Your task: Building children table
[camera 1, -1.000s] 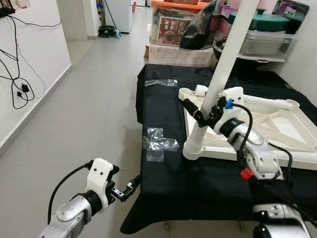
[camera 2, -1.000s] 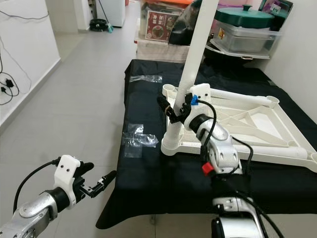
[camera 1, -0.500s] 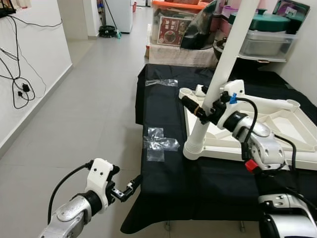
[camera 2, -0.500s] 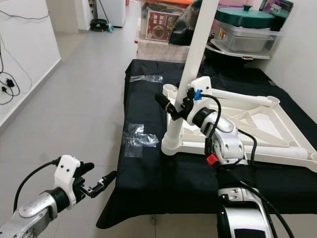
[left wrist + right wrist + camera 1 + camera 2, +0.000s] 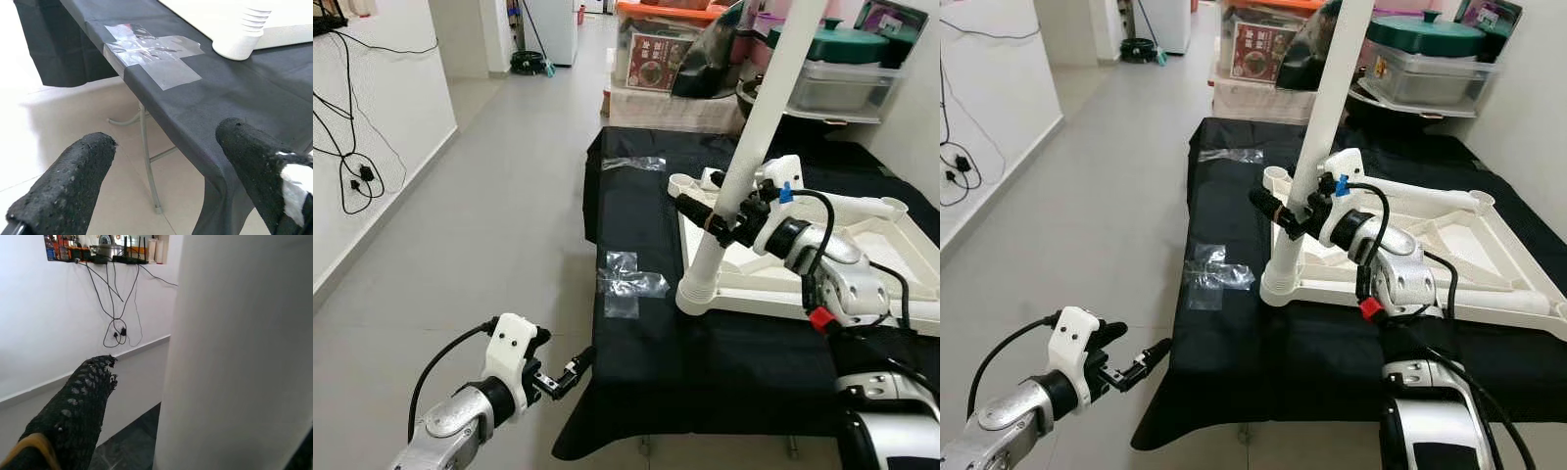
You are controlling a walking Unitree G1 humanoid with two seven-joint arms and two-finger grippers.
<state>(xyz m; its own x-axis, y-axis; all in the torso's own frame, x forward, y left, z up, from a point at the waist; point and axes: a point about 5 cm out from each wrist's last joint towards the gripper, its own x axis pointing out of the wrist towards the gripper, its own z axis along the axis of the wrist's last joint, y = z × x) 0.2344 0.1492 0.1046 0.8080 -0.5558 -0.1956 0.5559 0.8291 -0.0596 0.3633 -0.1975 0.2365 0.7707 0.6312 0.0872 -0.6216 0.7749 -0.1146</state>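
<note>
Near: L end effector [image 5: 566, 372] open, idle, low off the table's [image 5: 636, 343] near-left corner, holding nothing; tape patch [image 5: 151, 51] on the cloth just ahead of it.

Mid: R end effector [image 5: 724, 220] is open around the leg [image 5: 744, 166] above its ribbed foot [image 5: 695, 294], fingers [image 5: 73, 406] either side; grip isn't closed on it.

Leg axis near vertical, top leaning away to the right. Foot sits at the near-left corner of the upturned frame [image 5: 862, 245].

Judgement: R arm far nearer. Next push goes down along the leg axis into the corner socket; the lean risks binding.
</note>
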